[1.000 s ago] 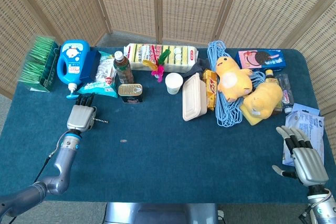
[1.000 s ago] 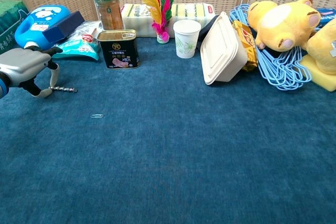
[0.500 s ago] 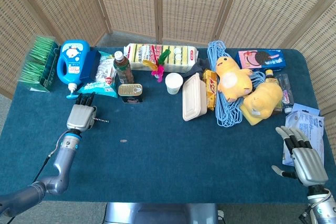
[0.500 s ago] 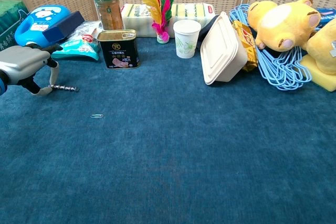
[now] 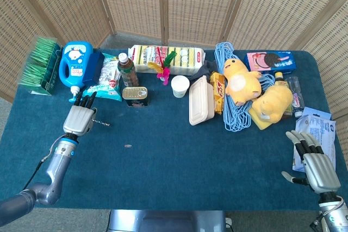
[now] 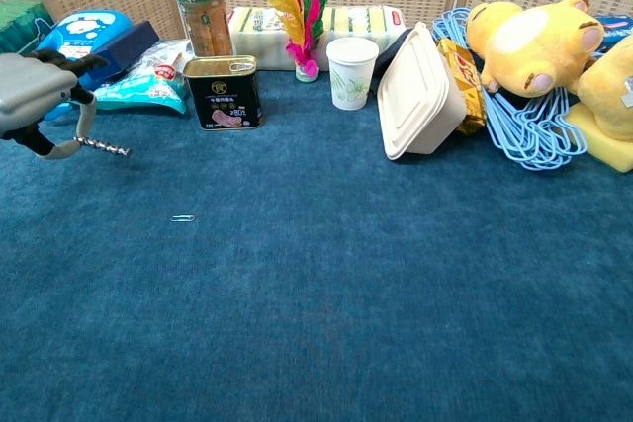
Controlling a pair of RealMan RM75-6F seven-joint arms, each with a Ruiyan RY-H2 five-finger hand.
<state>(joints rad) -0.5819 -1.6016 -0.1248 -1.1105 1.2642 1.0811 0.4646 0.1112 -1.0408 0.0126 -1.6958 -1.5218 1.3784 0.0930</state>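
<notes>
Left hand [image 6: 35,96] holds a corkscrew [image 6: 99,148] just above the blue table [image 6: 326,294].
Screw tip sticks out to the right, near the teal snack bag [image 6: 148,91] & a paperclip [image 6: 182,218]. Right hand [image 5: 318,169] hovers w/ fingers spread, holding nothing, near a white packet [image 5: 321,126].

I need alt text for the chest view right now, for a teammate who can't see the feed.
At the left edge, the left robot hand holds a small corkscrew lifted just above the blue table, its spiral pointing right. Behind it stand a dark tin can, a paper cup and a white clamshell box; a paperclip lies nearer.
</notes>
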